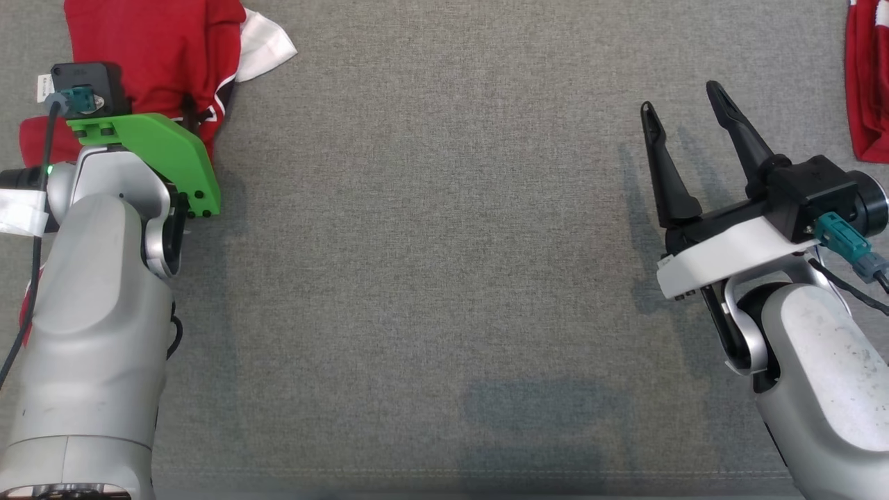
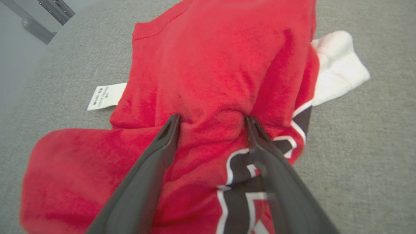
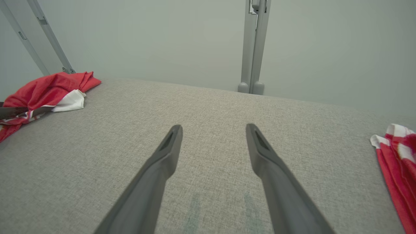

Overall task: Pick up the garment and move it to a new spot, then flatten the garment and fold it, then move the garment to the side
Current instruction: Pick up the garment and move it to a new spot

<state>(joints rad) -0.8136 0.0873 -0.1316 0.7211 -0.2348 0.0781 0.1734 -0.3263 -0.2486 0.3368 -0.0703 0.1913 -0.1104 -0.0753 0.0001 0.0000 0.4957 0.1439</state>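
A crumpled red garment (image 1: 153, 48) with a white sleeve (image 1: 264, 42) and black-and-white lettering lies at the far left of the grey table. In the left wrist view my left gripper (image 2: 211, 118) is open, its two dark fingertips pressed down into the red garment (image 2: 211, 58) with a raised fold of cloth between them. From the head view the green wrist mount (image 1: 153, 146) hides most of those fingers. My right gripper (image 1: 680, 97) hovers open over bare table at the right, nothing between its fingers (image 3: 260, 146). The garment (image 3: 48, 87) also shows far left in the right wrist view.
A second red-and-white cloth (image 1: 868, 83) lies at the table's far right edge, also in the right wrist view (image 3: 396, 152). A white care label (image 2: 105, 96) sticks out beside the garment. Grey frame posts (image 3: 253, 48) stand behind the table's (image 1: 444, 278) far edge.
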